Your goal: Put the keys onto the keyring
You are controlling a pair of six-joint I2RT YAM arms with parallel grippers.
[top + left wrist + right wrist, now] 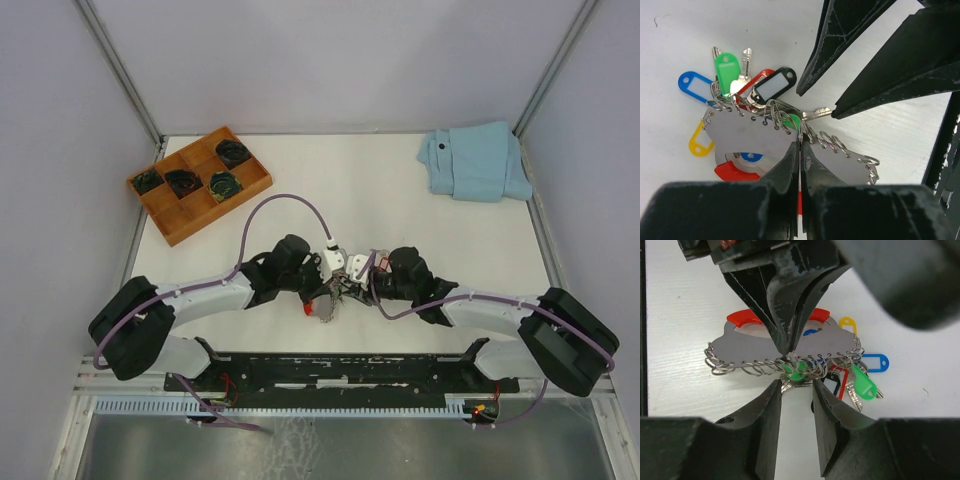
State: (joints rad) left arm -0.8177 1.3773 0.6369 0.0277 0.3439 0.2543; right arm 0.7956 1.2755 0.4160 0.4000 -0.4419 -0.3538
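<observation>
The keyring [765, 347] is a grey plate edged with several wire rings, with a red curved band [742, 317]; it shows small in the top view [335, 290]. My left gripper [800, 142] is shut on the plate's ringed edge. Blue [692, 85], yellow [700, 142] and black [772, 85] tags hang from it. A silver key [745, 62] with a green tag [726, 67] and a red tag [757, 80] lie among the rings. My right gripper [796, 385] is open, its fingers either side of a second key [790, 386] with a green tag [797, 374], not pinching it.
A wooden compartment tray [178, 222] holding dark coiled items stands at the back left. A folded light-blue cloth [475, 160] lies at the back right. Enclosure walls close the table in on three sides.
</observation>
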